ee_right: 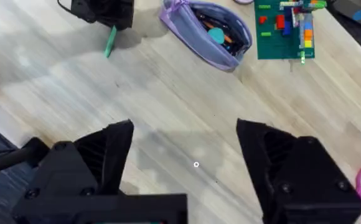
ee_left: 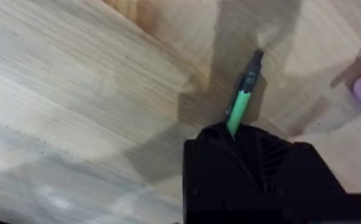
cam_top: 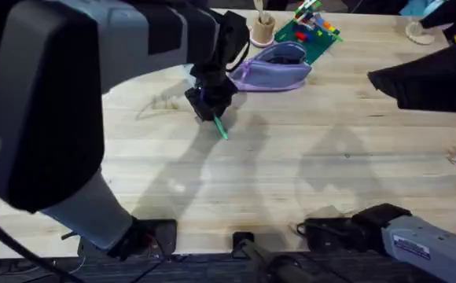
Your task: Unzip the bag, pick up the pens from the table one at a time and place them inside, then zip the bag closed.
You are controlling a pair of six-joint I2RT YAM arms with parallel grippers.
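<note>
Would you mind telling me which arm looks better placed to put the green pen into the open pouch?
The left arm, I'd judge. Its end effector is already shut on the green pen, right beside the unzipped purple pouch. The right end effector is open, holds nothing, and sits farther back over bare table.

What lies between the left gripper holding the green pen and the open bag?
Only bare table: in the right wrist view, nothing sits between the left gripper, shut on the green pen, and the bag.

One green pen (cam_top: 220, 126) and one green brick plate (cam_top: 310, 33), both beside one purple bag (cam_top: 271, 69)
</note>
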